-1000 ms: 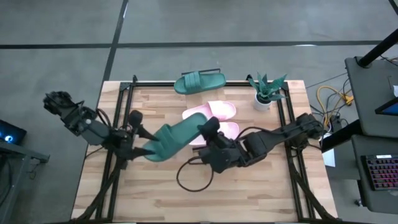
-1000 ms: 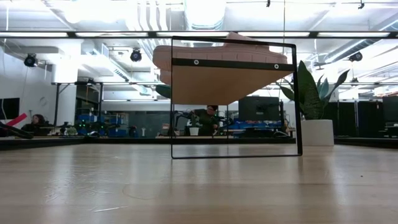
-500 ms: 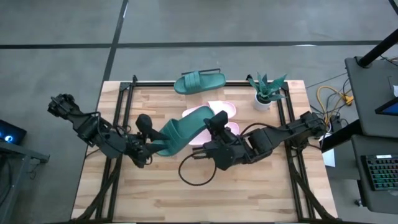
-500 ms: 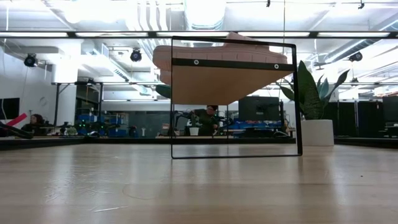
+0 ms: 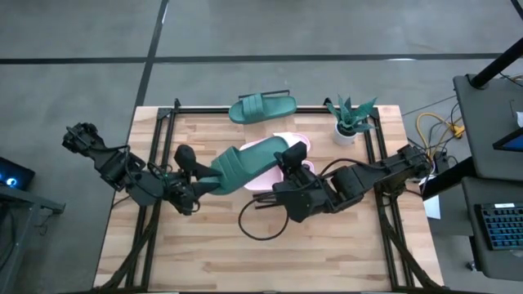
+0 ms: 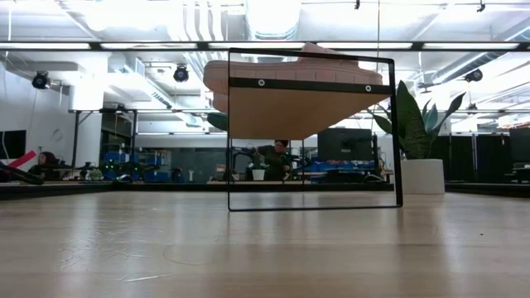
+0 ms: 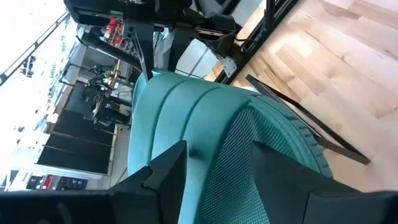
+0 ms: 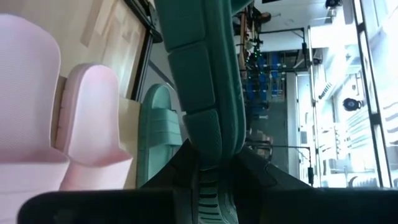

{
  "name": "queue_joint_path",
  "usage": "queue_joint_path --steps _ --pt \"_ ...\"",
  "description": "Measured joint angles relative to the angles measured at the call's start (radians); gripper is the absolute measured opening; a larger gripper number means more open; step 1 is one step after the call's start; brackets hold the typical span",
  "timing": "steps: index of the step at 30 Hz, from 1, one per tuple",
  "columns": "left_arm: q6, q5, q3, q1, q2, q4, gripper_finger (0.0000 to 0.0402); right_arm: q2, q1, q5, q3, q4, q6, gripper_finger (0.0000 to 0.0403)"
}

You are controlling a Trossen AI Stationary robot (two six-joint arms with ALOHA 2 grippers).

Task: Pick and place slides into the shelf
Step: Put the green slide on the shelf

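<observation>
A dark teal slide (image 5: 245,166) hangs lifted between my two grippers, over the two pale pink slides (image 5: 282,147). My left gripper (image 5: 194,181) is at its left end, and the right gripper (image 5: 288,159) is shut on its right end. The pink slides lie side by side on light wood. A second teal slide (image 5: 262,107) rests at the far edge. In the low view the shelf (image 6: 315,108) shows as a wood plank on a thin black frame, with a pink slide (image 6: 310,51) on top. That view shows no gripper. My left gripper is on the teal slide's left end (image 7: 224,155). Its fingers (image 7: 166,171) stand partly open with the slide filling the gap; the fingers hide the contact spots. It comes level from the table's left. My right gripper pinches the slide's right end (image 8: 208,140) between two close fingers, across the sole's thickness, from the table's right. The slide is clear of the table.
A potted plant in a white pot (image 5: 350,122) stands at the far right. A black cable loop (image 5: 257,224) hangs from my right arm. Black frame bars (image 5: 163,139) run along both sides. Bare wood lies toward the near edge.
Both grippers have carried the teal slide toward the table's right and a little toward the far edge. It now hangs over the pink slides. The left arm has reached farther in over the table. Neither gripper has visibly opened or shut.
</observation>
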Motion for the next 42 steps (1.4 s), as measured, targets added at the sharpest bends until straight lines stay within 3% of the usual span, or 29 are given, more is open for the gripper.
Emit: queue_joint_path --steps 3,10,17,21,26,30,38,42 --pt "0.000 -0.042 0.000 0.001 0.004 0.001 0.0161 0.000 0.000 0.000 0.000 0.000 0.000 0.0049" --pt "0.091 -0.296 -0.001 0.000 0.067 0.046 0.0161 0.000 0.000 0.000 0.000 -0.006 -0.001 0.0049" --pt "0.207 -0.316 -0.003 0.000 0.124 0.147 0.0156 -0.001 0.000 -0.007 0.001 0.003 0.001 0.0049" --pt "0.211 -0.317 -0.004 0.002 0.132 0.141 0.0114 0.000 0.000 -0.009 0.000 -0.002 0.002 0.0049" --pt "0.228 -0.321 -0.006 0.008 0.125 0.141 0.0022 0.000 0.000 -0.011 0.000 -0.001 0.004 0.0049" --pt "0.228 -0.318 -0.006 0.019 0.118 0.142 0.0007 0.000 0.000 -0.031 0.000 -0.001 0.041 0.0050" --pt "0.331 -0.311 -0.010 0.040 0.094 0.140 0.0001 -0.012 0.000 -0.037 0.000 -0.031 0.141 0.0182" --pt "0.377 -0.309 -0.020 0.087 0.061 0.142 0.0001 -0.044 0.001 -0.036 0.000 -0.094 0.220 0.0218"
